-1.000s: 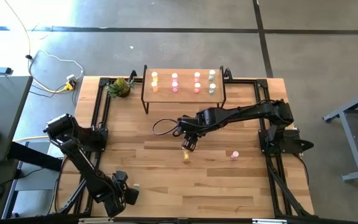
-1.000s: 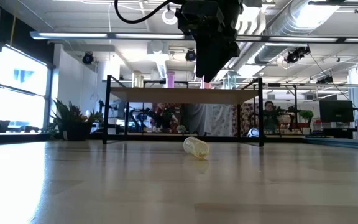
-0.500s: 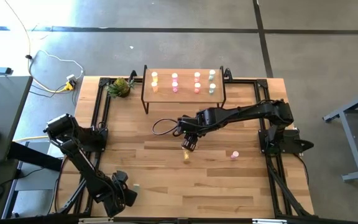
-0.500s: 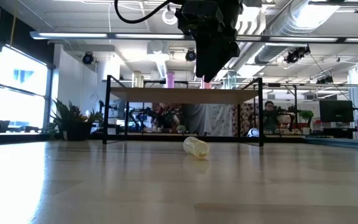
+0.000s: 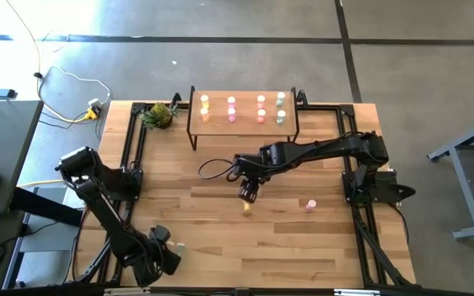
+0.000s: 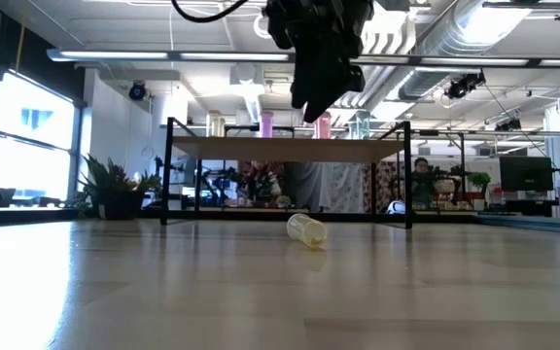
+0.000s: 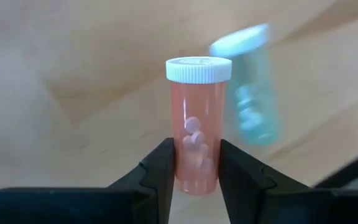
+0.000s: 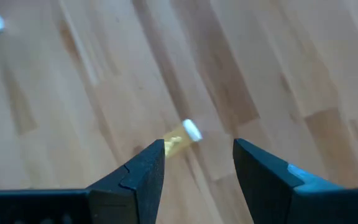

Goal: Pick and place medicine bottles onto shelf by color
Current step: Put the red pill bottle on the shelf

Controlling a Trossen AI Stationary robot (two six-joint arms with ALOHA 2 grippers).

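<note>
My left gripper (image 7: pixel 196 146), at the table's near left corner (image 5: pixel 160 249), is shut on a pink medicine bottle (image 7: pixel 197 99) with a white cap. A green bottle (image 7: pixel 250 93) shows blurred just beyond it, and pale in the high view (image 5: pixel 177 246). My right gripper (image 5: pixel 248 192) hangs open over mid-table, above a yellow bottle (image 8: pixel 182 137) that lies on its side (image 6: pixel 306 230). Another pink bottle (image 5: pixel 310 205) stands to the right. The shelf (image 5: pixel 243 122) at the far side carries several bottles in rows. My left gripper pinches the pink bottle's lower body, near its base (image 7: pixel 196 171), between its two fingers (image 7: pixel 162 168). The fingers come steeply from above and lie across the bottle. The capped end (image 7: pixel 198 67) sticks out past the fingertips. I cannot tell whether the bottle is clear of the table.
A green-yellow pineapple-like object (image 5: pixel 160 115) sits at the far left beside the shelf. Black frame rails (image 5: pixel 130 156) run along the table's left and right sides. Bare wood lies between the two arms.
My right gripper has tipped, and its fingers have swung a little toward the table's left above the yellow bottle, which lies where it was.
</note>
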